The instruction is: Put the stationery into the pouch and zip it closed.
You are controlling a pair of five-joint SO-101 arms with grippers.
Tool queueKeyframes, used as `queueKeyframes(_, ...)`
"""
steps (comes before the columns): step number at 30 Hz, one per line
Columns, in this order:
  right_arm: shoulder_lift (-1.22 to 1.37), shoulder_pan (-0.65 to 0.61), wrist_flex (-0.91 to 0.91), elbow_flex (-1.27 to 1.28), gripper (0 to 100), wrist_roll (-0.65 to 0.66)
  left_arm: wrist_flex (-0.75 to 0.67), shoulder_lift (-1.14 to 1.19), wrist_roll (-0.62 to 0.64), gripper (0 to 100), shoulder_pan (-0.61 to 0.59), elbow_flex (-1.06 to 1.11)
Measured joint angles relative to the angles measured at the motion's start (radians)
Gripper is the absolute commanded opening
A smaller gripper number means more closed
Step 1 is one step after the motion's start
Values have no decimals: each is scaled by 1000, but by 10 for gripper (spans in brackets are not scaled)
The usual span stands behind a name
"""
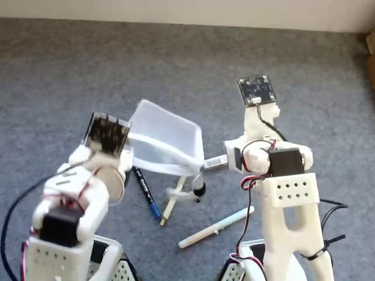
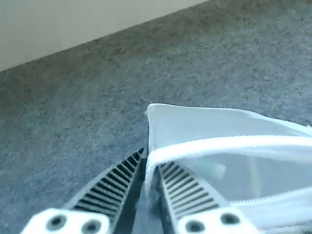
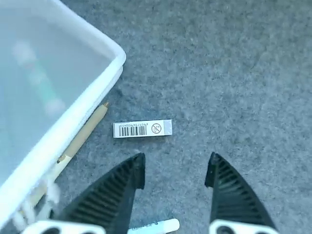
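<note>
Our left gripper (image 2: 150,168) is pinching the pouch (image 2: 219,141) by the end of its zip edge, with the jaws closed tight on the fabric. We judge that it is holding that corner up so the mouth is gaping toward the other arm. Our right gripper (image 3: 176,163) is hanging with its jaws spread wide and gripping nothing, directly above the eraser (image 3: 142,129). To us that looks like lining up for a pick.

Going outward from the near edge of the carpet (image 1: 58,70), the white pen (image 1: 217,227) is lying closest, between the two arm bases. The blue pen (image 1: 145,192) and the pencil (image 1: 171,204) are lying just beyond it, reaching up to the pouch's near edge. The eraser is sitting just beside the pouch's corner on the right arm's side, not touching it. The pouch is hanging above the middle of the carpet, unzipped. None of these four pieces is in it yet, so we are judging the task barely begun.
</note>
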Motion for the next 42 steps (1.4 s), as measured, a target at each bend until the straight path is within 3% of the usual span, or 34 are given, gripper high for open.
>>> queueKeyframes(5,0,-3,-57,41,191,-6,161,253,69,8,-9,-295)
queueKeyframes(12,109,-3,-60,43,191,-170,298,451,176,8,-140,-549)
queueKeyframes(20,445,-2,-60,-86,191,-463,298,499,236,9,-219,-525)
queueKeyframes(31,516,-48,-60,-120,191,-526,298,497,238,11,-222,-509)
queueKeyframes(37,605,-48,-64,-123,194,-821,296,497,238,11,-222,-505)
queueKeyframes(42,703,-46,-143,-124,194,-916,296,483,258,11,-224,-473)
